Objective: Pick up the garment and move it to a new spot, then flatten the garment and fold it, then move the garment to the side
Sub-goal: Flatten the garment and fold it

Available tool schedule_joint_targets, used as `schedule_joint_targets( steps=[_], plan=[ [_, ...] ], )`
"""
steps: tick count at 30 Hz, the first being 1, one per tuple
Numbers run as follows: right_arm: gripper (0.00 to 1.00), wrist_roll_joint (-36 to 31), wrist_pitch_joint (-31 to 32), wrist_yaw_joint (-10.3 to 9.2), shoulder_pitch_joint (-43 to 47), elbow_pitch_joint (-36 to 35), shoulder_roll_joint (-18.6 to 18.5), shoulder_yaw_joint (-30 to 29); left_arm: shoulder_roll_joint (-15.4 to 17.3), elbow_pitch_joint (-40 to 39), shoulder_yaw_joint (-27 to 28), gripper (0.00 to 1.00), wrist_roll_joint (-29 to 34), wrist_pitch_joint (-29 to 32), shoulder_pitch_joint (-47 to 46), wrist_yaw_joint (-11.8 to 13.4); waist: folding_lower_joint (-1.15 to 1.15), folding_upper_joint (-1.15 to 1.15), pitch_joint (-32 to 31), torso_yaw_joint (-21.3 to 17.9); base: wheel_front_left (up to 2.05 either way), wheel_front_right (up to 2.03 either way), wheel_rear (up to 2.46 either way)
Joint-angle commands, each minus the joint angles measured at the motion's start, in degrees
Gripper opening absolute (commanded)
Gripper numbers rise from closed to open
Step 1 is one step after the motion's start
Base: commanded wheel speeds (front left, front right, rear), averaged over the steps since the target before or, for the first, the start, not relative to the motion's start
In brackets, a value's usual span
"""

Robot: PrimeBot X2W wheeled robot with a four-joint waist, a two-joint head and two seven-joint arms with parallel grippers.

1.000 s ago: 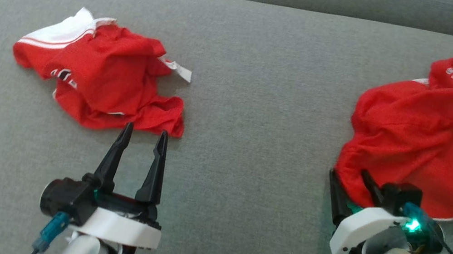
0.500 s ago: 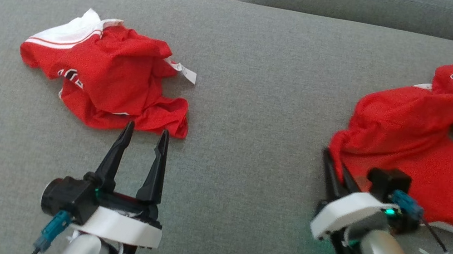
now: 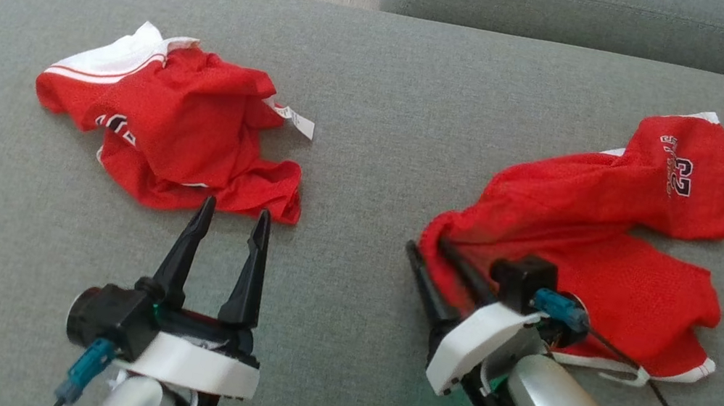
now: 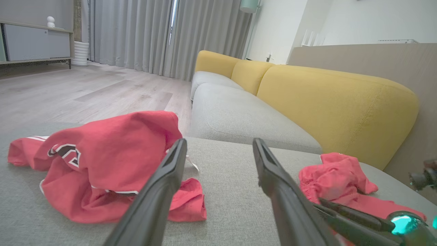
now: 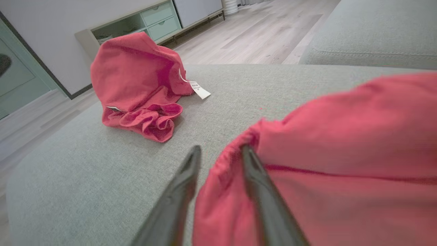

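— Into the flattening: right claw (image 3: 427, 245) narrow, letting go of the hem of the garment (image 3: 594, 220) at three o'clock on the cushion (image 3: 382, 125)
— Left claw (image 3: 236, 206)?
— Wide, holding nothing, just short of a second red garment (image 3: 183, 129) at ten o'clock
— Next?
— Calls for a full release, then a new grip to spread the garment; hard to tell bite depth under bunched cloth

Left gripper (image 3: 235, 207), fingers spread wide, points forward; right gripper (image 3: 426, 244), angled left, lets go of the edge of the garment (image 3: 587, 219).
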Motion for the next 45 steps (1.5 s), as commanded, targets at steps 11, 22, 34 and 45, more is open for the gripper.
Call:
schedule_joint_targets(
  steps=[11,22,34,45],
  plan=[
    [1.00,-3.9,-4.1,-0.04,-2.5,-1.1,-3.1,-9.3,-0.1,-2.7,2.8,1.00,-0.2,-0.5,-1.0,0.7,0.00,0.00,-0.4,-2.9,0.00,0.00,0.00],
    [1.00,-14.2,-4.8,-0.04,14.2,-19.9,-3.1,-30.0,-0.1,-3.2,3.8,1.00,0.3,-0.5,-0.7,0.3,0.00,0.00,-1.0,-6.4,0.00,0.00,0.00],
    [1.00,-20.4,-4.2,-0.04,19.8,-20.2,0.0,-37.0,-0.1,-2.9,3.5,1.00,0.4,-0.5,-1.0,-0.3,0.00,0.00,-0.5,-7.2,0.00,0.00,0.00],
    [1.00,-24.6,0.3,-0.04,14.7,-10.6,0.3,-47.4,-0.1,-2.5,2.8,1.00,0.7,-0.5,-1.7,-0.6,0.00,0.00,1.2,-5.7,0.00,0.00,0.00]
  ],
)
